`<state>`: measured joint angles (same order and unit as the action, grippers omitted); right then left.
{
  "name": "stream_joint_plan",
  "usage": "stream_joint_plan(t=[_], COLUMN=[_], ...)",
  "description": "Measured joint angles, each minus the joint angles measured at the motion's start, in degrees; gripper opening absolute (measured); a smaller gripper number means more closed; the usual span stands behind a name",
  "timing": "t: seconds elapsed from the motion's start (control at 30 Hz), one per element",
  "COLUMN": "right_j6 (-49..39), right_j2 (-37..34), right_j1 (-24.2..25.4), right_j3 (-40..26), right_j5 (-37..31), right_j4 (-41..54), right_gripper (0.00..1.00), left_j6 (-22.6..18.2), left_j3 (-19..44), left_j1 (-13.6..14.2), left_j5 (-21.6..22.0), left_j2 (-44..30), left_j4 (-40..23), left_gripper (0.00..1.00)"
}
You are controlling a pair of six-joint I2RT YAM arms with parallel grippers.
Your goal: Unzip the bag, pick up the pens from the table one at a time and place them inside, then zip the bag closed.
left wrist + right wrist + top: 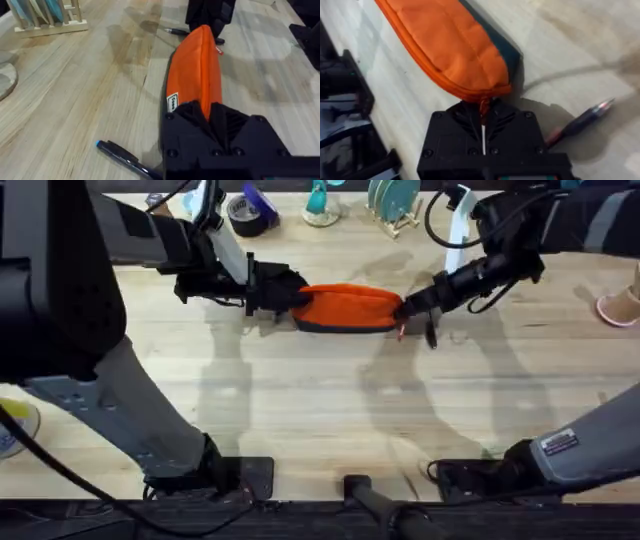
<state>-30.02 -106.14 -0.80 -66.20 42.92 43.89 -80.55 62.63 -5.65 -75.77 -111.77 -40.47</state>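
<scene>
The left gripper clamps one end of the bag; the right gripper pinches the zipper tab at the other. The bag lies mid-table, soft and floppy, best held by its ends. Pens look light, thin, slippery.

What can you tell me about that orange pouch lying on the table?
The bag is a soft orange fabric pouch with a dark navy strip along its base and a small label near one end. It lies lengthwise on the wooden table, its zipper seam looking closed. The left gripper is clamped on one end, the right gripper on the other, at the red zipper pull. A pen lies beside it.
</scene>
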Motion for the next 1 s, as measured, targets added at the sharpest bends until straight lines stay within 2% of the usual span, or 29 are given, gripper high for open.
stream_joint_plan(t=[0.13,0.4,0.7,1.0], right_j6=[0.77,1.53,1.7,1.72], right_j2=[0.01,0.02,0.0,0.02], right_j1=[-0.39,-0.67,-0.69,-1.31], right_j3=[-1.18,-7.87,-13.69,-14.48], right_j5=[-0.88,-5.27,-7.75,-8.22], right_j4=[5.65,13.13,16.9,17.77], right_gripper=[0.031,0.031,0.031,0.03], left_j6=[0.0,0.0,0.0,0.0], left_j3=[0.0,0.0,0.02,0.02], left_j1=[0.0,0.24,0.26,0.26], left_j5=[0.11,0.22,0.25,0.27], left_j2=[0.0,0.0,0.0,0.0], left_j4=[0.02,0.04,0.04,0.04], left_gripper=[0.042,0.042,0.042,0.042])
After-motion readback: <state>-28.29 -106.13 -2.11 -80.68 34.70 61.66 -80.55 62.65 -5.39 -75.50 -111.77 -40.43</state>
